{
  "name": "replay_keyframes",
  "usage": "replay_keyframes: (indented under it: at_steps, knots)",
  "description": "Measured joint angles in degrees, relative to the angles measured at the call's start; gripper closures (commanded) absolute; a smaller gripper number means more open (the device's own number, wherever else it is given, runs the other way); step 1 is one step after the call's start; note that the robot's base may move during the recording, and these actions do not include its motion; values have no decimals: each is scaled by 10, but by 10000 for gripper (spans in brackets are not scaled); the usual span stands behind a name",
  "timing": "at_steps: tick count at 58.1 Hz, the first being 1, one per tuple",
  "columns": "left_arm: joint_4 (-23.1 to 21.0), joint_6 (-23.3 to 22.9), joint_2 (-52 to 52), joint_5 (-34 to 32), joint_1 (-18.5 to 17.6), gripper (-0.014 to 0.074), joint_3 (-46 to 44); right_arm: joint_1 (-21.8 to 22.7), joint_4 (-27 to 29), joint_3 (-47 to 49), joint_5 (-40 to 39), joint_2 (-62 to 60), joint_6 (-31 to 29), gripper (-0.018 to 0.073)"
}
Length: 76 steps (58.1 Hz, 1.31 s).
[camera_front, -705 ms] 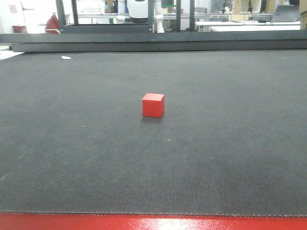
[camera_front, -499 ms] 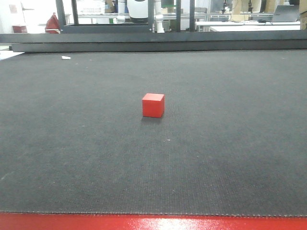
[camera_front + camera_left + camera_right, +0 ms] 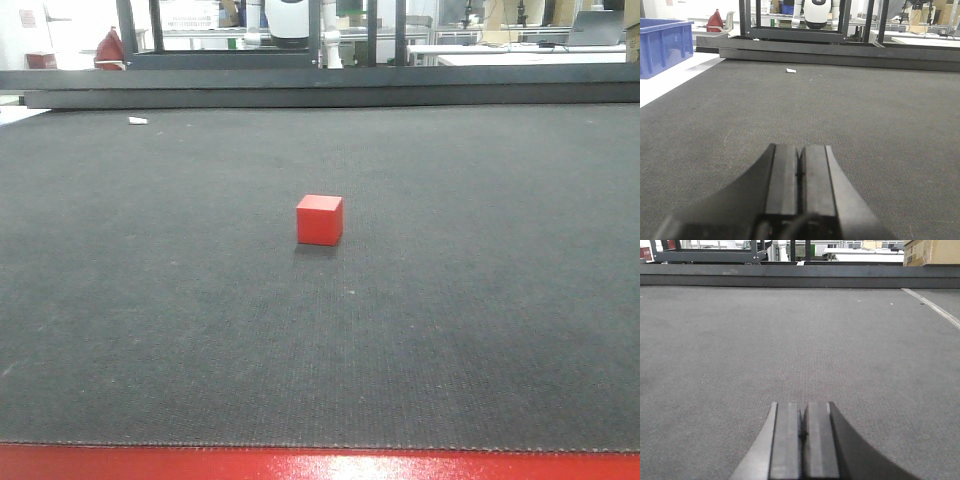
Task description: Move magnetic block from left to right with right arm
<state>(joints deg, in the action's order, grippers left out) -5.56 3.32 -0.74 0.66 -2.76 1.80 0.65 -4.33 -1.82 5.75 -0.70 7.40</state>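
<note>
Red magnetic block (image 3: pixel 319 220) sits alone in the middle of the dark woven mat (image 3: pixel 480 330), nothing touching it. Right gripper (image 3: pixel 802 407) and left gripper (image 3: pixel 800 150) both sit well above the table, fingers pressed together and empty. Neither wrist view shows the block, so I'd guess the reach isn't started.

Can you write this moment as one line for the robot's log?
red block: alone on dark mat, untouched | left gripper: shut, empty | right gripper: shut, empty, block not in its view | step: grasp not begun
</note>
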Motion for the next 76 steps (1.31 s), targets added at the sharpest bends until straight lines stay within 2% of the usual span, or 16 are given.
replay_keyframes:
  at_steps: [16,26,34,38,43,48,55,64,76]
  knots:
    - [0,0,0,0,0,722,0,0,8,12,2,0,0,503]
    - [0,0,0,0,0,722,0,0,15,113,39,9,0,501]
    - [0,0,0,0,0,722,0,0,16,199,72,74,0,484]
    - [0,0,0,0,0,722,0,0,16,231,80,119,0,415]
    - [0,0,0,0,0,722,0,-3,17,265,85,183,0,267]
    - [0,0,0,0,0,722,0,-15,17,295,87,248,0,82]
    - [0,0,0,0,0,722,0,-38,17,340,90,349,0,-80]
    - [0,0,0,0,0,722,0,-81,17,413,103,479,3,-66]
    - [0,0,0,0,0,722,0,-180,17,555,186,652,67,-66]
